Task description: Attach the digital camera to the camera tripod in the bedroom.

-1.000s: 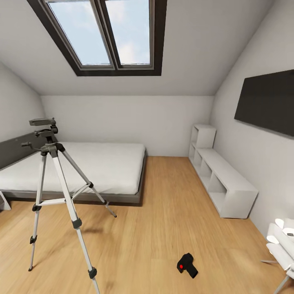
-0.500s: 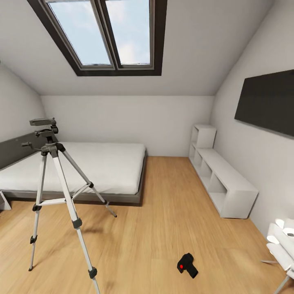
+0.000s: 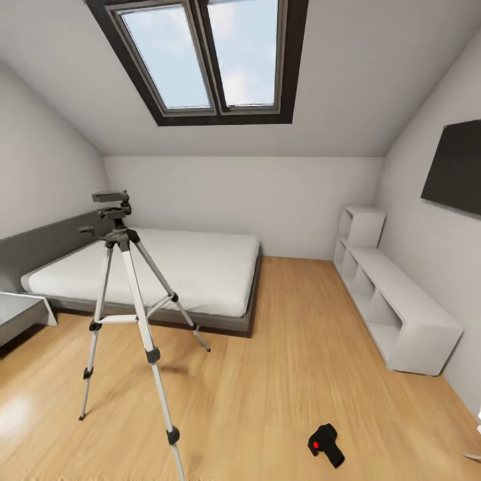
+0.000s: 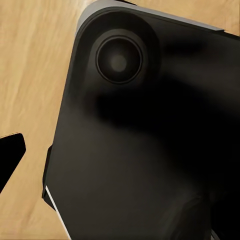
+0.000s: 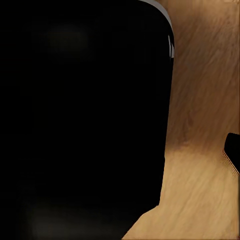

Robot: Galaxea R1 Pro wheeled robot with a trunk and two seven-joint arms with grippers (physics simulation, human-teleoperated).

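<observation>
A: Head view, from the left: what's there?

B: A low grey bed [image 3: 167,274] along the left wall, and the tripod [image 3: 127,314] standing upright on the wood floor [image 3: 280,374] near the bed's long front side. Its black head [image 3: 110,207] carries nothing. Overhead are two dark-framed skylights [image 3: 207,57].

A: And the camera?

B: The camera [image 3: 325,444] lies on the floor towards the near right, red button [image 3: 315,444] showing, well apart from the tripod. Beyond it a white shelf unit [image 3: 394,300] runs along the right wall, with a dark panel [image 3: 461,167] hanging above.

A: What about the jaws?

B: I cannot tell whether either pair is apart or together. The left wrist view has a big dark rounded body [image 4: 150,135] over the planks, the right wrist view a black mass [image 5: 80,120] and a strip of floor; I can't make out fingers in either. Nothing appears to be held.

A: So which step?

B: I'd judge it the approach: the camera isn't picked up yet. Next calls for rolling close to it, reaching low to the floor for a grip, then carrying it to the tripod's head.
</observation>
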